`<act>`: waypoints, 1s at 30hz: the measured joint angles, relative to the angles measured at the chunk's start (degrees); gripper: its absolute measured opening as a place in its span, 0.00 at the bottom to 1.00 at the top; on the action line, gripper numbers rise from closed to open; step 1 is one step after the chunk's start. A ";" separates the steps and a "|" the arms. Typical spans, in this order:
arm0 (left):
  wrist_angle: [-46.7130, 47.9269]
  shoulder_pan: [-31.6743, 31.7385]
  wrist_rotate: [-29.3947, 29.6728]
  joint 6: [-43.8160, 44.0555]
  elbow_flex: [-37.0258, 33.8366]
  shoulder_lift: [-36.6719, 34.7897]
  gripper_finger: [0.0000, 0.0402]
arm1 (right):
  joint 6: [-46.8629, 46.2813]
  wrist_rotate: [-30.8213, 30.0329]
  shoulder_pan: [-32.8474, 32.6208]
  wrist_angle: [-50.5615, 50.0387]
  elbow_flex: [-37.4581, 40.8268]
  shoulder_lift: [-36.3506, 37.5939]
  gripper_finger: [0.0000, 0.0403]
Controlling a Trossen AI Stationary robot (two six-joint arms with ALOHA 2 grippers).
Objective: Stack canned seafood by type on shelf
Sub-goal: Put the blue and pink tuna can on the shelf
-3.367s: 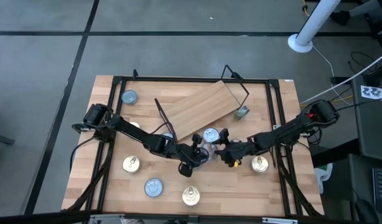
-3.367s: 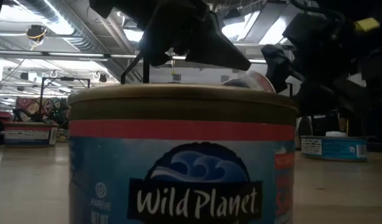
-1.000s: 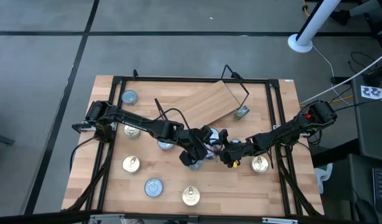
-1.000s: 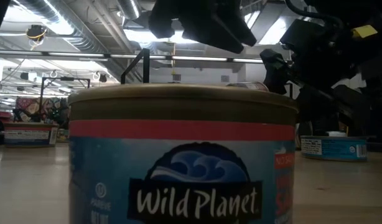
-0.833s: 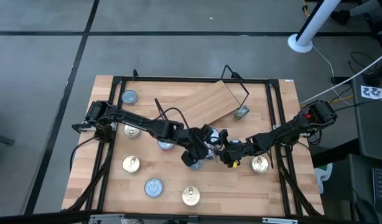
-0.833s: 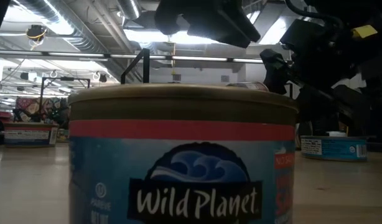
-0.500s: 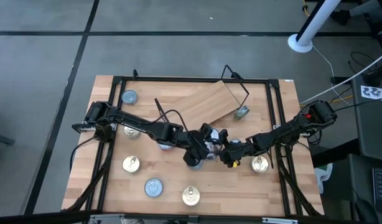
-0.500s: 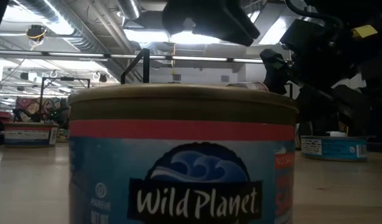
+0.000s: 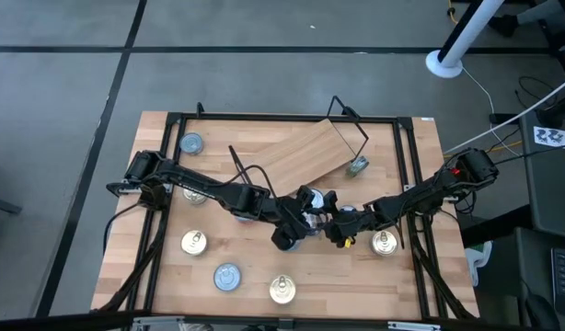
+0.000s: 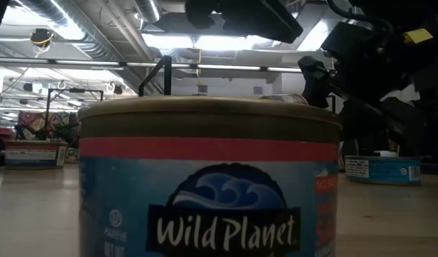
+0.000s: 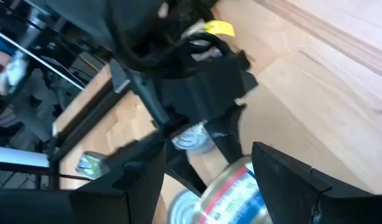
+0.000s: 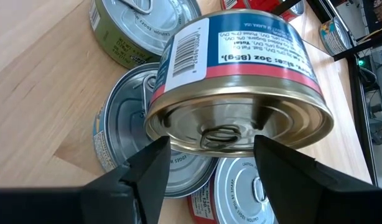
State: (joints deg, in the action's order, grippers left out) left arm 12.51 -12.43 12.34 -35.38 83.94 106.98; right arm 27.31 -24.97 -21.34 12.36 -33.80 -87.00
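Movement is showing first in the high view: the left claw is now sitting higher above the tins clustered mid-table, having lifted and opened over the last few seconds. The right claw is waiting just beside the cluster on its other side. The shelf is lying skewed well behind them, carrying no tins, so stacking is probably not yet under way. In the low view a blue-labelled tin is filling the frame, and an arm's dark bulk overhead is sitting higher and further across than before. In the left wrist view a tilted blue-and-red tin is lying right within the left claw's reach; whether it is clamped I cannot tell. In the right wrist view the right claw is standing wide and holding nothing. The tilted tin's brass pull-ring end is facing it, leaning on a silvery tin.
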 joint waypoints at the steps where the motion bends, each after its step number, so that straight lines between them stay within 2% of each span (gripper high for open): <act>1: -0.68 -0.02 0.02 -0.61 0.00 0.00 0.59 | 0.00 0.00 0.00 0.00 0.00 0.00 0.58; 9: -2.50 -0.62 0.29 1.00 0.00 1.43 0.59 | 0.00 -0.01 0.00 -0.02 0.00 0.02 0.58; 21: -1.81 -0.35 0.35 -3.82 0.13 2.64 0.59 | 0.02 -0.36 0.00 0.17 -0.02 0.04 0.58; 26: 3.35 0.78 -0.28 -6.05 0.15 2.83 0.59 | 0.02 -0.35 0.00 0.22 -0.02 0.04 0.58; 30: 7.49 1.23 -0.25 -12.11 0.13 2.99 0.59 | 0.01 -0.35 0.00 0.14 -0.02 0.04 0.58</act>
State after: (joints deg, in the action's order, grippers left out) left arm 19.99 -11.20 12.09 -47.49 84.07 109.97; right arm 27.32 -25.32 -21.34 12.50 -33.82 -86.96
